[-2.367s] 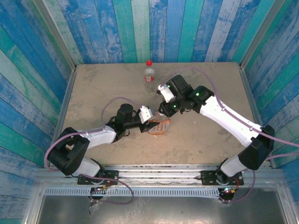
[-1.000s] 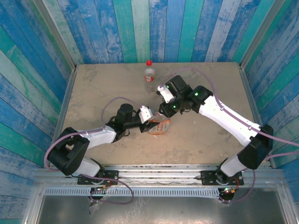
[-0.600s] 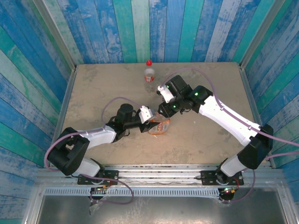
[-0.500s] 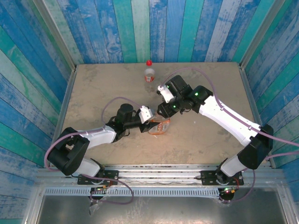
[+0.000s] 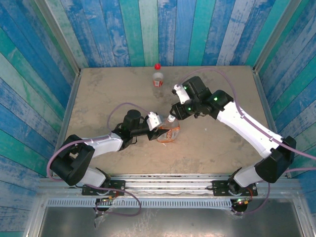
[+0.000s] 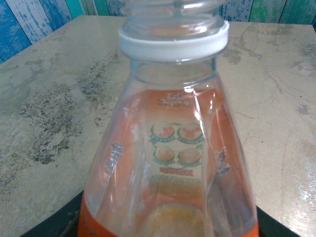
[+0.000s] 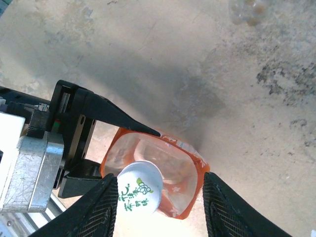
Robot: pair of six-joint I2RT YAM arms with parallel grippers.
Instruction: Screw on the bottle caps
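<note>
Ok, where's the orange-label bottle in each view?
Top external: orange-label bottle near the centre.
Left wrist: bottle fills the middle, close up.
Right wrist: bottle at bottom centre, seen from above.
Shared landmark: the left gripper clamped on its body.

We identify the work surface as a flat beige tabletop (image 5: 108,94) with a mottled, stone-like finish. Darker blotches (image 6: 49,123) mark it in the left wrist view. Painted plank walls in blue, teal and pale green stripes enclose it: back wall (image 5: 163,29) at 12 o'clock, one side wall (image 5: 29,98) at 9 o'clock, the other side wall (image 5: 296,84) at 3 o'clock. A metal rail (image 5: 168,181) borders it at 6 o'clock. Lighting is even, and the shadows are soft.
</note>
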